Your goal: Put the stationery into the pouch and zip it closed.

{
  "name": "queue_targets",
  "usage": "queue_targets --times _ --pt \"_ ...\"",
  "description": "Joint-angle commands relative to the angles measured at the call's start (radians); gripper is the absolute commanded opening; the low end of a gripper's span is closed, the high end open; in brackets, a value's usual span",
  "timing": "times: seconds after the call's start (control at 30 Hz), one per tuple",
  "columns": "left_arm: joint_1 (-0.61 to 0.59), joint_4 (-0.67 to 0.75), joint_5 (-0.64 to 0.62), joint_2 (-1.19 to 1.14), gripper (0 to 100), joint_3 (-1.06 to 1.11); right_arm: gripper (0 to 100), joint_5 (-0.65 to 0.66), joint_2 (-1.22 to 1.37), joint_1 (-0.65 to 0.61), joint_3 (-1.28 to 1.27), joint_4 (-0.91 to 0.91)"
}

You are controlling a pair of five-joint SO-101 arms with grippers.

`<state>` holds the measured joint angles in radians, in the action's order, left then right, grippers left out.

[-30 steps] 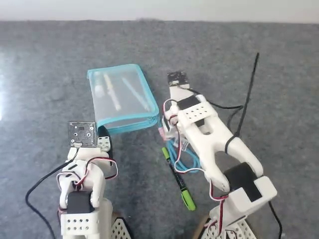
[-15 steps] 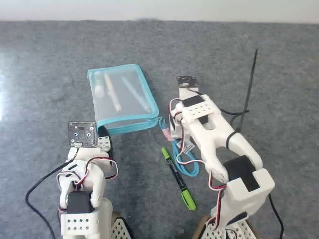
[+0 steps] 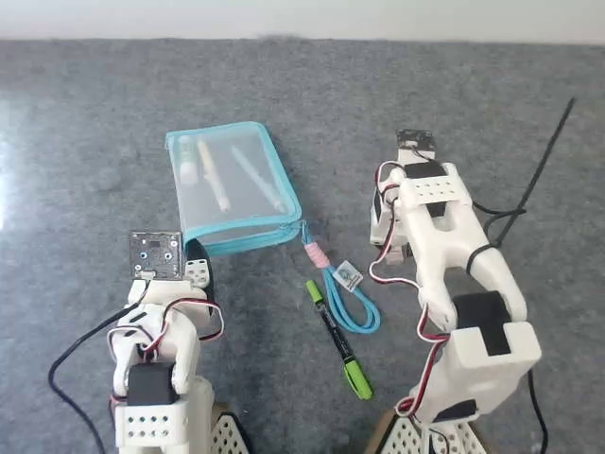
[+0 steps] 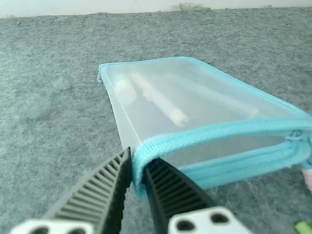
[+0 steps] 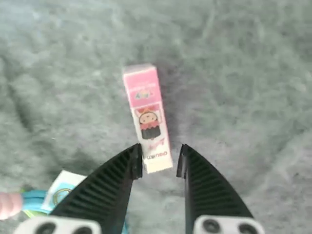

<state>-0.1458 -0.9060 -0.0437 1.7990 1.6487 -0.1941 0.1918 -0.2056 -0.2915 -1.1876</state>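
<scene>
At 6 o'clock on the grey counter [image 3: 95, 113], between the two arm bases, a green marker [image 3: 337, 342] lies flat, cap end nearest, tip pointing to about 11 o'clock. Just beside it at its 2 o'clock is a blue strap [image 3: 352, 301] in a loose loop, with a small tag [image 3: 349, 275] on it and a pink bead [image 3: 316, 253] where it runs up to the pouch's 4 o'clock corner. Left gripper [image 4: 138, 163] sits at the pouch's 7 o'clock corner, fingers pressed together on the teal zip edge. Pouch [image 3: 232, 189] lies flat at centre-left, translucent with teal trim, and two pale pens [image 3: 213, 175] show through it, lying roughly 11 to 5 o'clock; also a short white piece near its 11 o'clock corner. Cannot tell if the zip is fully shut. Right arm stands at 3 o'clock from the pouch, well apart from it. Right gripper [image 5: 159, 158] points down at the counter with fingers apart, straddling the near end of a pink eraser [image 5: 147, 117] that lies flat; one finger is at the eraser's edge, the other has a small gap.
</scene>
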Motion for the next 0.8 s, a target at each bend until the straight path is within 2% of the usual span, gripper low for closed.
queue_targets --times 0.0,0.13,0.2,0.43,0.77 --pt "-0.002 0.032 -0.009 0.000 1 -0.041 12.8 0.110 -0.015 0.012 0.054 -0.019" --pt "-0.002 0.032 -0.009 0.000 1 -0.041 4.3 0.172 -0.033 0.012 0.058 -0.045" --pt "-0.002 0.032 -0.009 0.000 1 -0.041 3.6 0.181 -0.048 0.008 0.043 -0.045" --pt "-0.002 0.032 -0.009 0.000 1 -0.041 15.7 0.178 -0.024 0.005 0.025 -0.035" --pt "-0.002 0.021 -0.009 0.000 1 -0.042 16.5 0.178 -0.015 0.005 0.021 -0.005"
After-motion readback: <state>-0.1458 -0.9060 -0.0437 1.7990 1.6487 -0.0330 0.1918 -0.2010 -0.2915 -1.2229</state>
